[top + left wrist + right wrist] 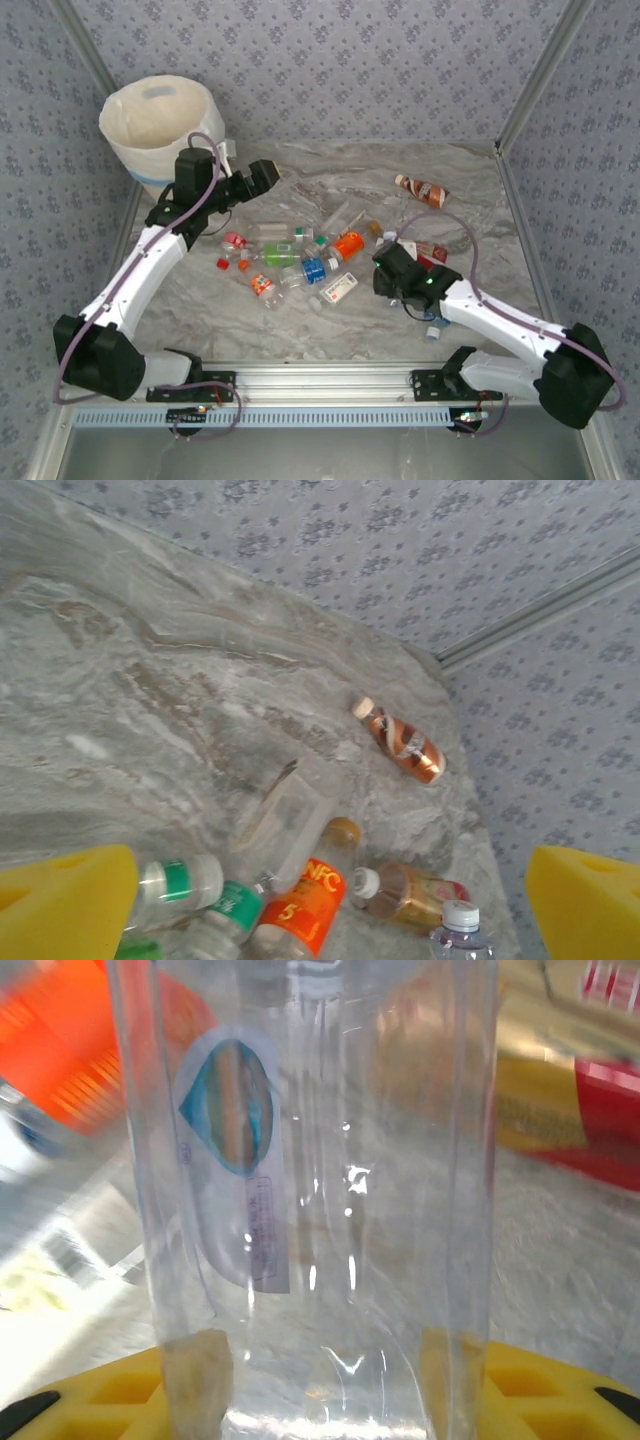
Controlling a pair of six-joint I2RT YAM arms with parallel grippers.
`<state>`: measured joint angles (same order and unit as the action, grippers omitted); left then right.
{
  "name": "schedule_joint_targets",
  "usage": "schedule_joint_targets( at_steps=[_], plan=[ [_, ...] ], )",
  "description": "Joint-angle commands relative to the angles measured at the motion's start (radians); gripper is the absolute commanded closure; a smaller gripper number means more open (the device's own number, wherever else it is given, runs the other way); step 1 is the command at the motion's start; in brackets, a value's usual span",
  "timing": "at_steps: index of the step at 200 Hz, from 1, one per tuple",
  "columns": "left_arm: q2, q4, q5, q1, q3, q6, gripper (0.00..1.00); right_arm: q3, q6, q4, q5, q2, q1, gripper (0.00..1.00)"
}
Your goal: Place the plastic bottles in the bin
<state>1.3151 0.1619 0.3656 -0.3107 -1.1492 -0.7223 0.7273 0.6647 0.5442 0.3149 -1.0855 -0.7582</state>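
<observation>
The cream bin (160,120) stands at the back left. Several plastic bottles lie in a heap mid-table: an orange-label one (348,244) (305,905), a blue-label one (313,269), a green-label one (280,257). A brown-label bottle (421,189) (400,740) lies apart at the back right. My left gripper (265,175) (330,885) hangs open above the table beside the bin, nothing between its yellow fingers (70,905). My right gripper (385,262) (320,1385) is at the heap's right edge, shut on a clear bottle (310,1160) that reaches from its jaws up past the frame's top edge.
A gold-and-red label bottle (432,250) (415,892) lies just beyond the right gripper. A small blue-label bottle (432,332) sits by the right forearm. Patterned walls and metal posts close in the marble table (330,165) on three sides.
</observation>
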Motion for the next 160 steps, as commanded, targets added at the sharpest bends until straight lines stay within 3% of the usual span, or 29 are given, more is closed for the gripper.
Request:
schedule_joint_targets(
  at_steps=[1,51,88,160],
  plan=[
    [0.061,-0.158,0.095,-0.009,0.03,-0.088,0.01,0.073,-0.1,-0.094,-0.024,0.008,-0.007,0.5],
    [0.097,-0.283,0.262,-0.107,0.033,-0.017,0.01,0.134,-0.192,-0.337,-0.261,-0.058,-0.009,0.49],
    [0.106,-0.297,0.259,-0.181,0.021,0.056,0.0,0.142,-0.244,-0.483,-0.398,-0.1,-0.015,0.49],
    [0.163,-0.252,0.279,-0.243,-0.033,0.074,0.05,0.194,-0.325,-0.579,-0.43,-0.145,-0.054,0.46]
  ],
)
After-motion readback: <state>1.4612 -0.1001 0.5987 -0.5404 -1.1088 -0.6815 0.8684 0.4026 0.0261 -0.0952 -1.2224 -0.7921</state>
